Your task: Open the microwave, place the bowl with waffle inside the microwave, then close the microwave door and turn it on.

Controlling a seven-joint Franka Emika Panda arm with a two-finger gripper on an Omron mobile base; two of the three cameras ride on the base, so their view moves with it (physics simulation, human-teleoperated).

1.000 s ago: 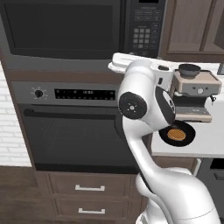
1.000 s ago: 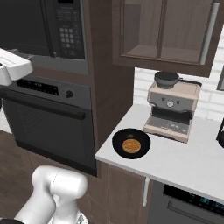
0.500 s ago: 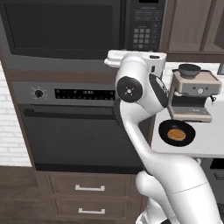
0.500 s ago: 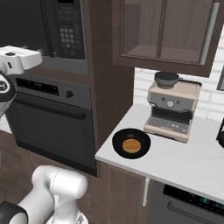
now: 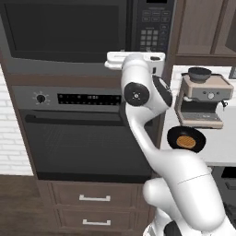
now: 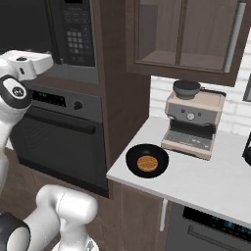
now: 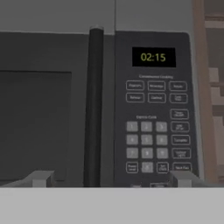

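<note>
White worktop (image 6: 196,181), right of the oven column. On it: black bowl (image 6: 147,160) with a waffle (image 6: 147,163), near the front left corner; coffee machine (image 6: 191,122) just behind and right of the bowl, against the back wall. A dark object (image 6: 246,149) stands at the right edge, cut off.

A coffee machine (image 6: 192,120) stands far on the white desk (image 6: 206,184); the wall oven (image 5: 87,133) sits left, drawers (image 5: 94,198) beneath.

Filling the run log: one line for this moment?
gripper: open, facing handle | microwave door: shut | bowl with waffle: on counter
</note>
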